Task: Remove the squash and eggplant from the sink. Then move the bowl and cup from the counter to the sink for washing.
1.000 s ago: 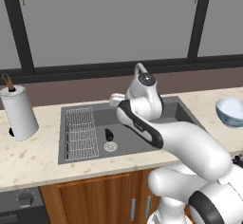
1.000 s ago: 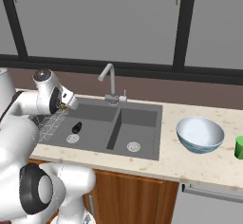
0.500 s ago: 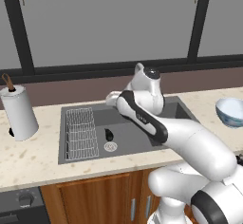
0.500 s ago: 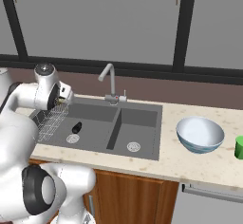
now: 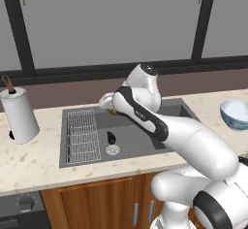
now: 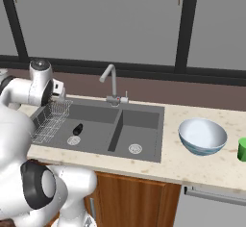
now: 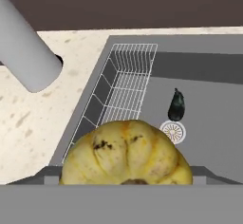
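Note:
The yellow-brown ribbed squash [image 7: 127, 153] fills the bottom of the hand view, hanging above the sink's left side. My gripper [image 5: 108, 104] is shut on the squash [image 5: 114, 110], over the back left part of the dark grey sink [image 5: 133, 136]. The near-black eggplant [image 5: 111, 137] [image 6: 77, 129] [image 7: 176, 105] lies on the left basin's floor beside the round drain. To the right of the sink, the wide bowl [image 6: 202, 135] [image 5: 236, 114] stands on the beige counter [image 6: 192, 169]. The green cup [image 6: 242, 149] sits at the far right edge.
A wire rack [image 5: 82, 136] [image 7: 126, 90] occupies the left end of the sink. A paper towel roll [image 5: 18, 115] [image 7: 26, 52] stands on the counter left of it. The curved faucet [image 6: 111, 79] rises behind the divider between the basins.
The arm has swung left and toward the back of the sink, carrying the squash with it. The eggplant, bowl and cup have not moved.

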Robot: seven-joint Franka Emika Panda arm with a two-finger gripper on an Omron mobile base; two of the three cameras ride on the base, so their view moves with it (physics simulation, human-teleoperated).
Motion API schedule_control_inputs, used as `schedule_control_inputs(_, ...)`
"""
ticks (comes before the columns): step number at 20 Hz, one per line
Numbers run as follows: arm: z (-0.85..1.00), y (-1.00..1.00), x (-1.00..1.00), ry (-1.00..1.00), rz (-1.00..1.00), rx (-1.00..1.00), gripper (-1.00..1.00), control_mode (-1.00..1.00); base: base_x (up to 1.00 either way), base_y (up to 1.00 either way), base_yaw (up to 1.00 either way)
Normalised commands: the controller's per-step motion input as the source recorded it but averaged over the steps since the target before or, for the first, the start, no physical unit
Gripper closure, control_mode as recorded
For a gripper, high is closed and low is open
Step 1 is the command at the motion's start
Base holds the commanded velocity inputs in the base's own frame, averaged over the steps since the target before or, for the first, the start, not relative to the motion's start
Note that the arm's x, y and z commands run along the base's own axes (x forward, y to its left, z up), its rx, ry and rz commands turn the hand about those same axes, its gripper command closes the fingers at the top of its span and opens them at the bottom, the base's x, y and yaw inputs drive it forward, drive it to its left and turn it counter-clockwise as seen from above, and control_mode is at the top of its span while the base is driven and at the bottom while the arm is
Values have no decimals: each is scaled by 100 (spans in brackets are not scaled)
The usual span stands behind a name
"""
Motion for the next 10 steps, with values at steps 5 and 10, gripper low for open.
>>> schedule_control_inputs(5, 6, 40, -11, 6, 15, 0, 100, -100, 0, 0, 0)
schedule_control_inputs(10, 4, 40, -16, 5, 14, -4, 100, -100, 0, 0, 0)
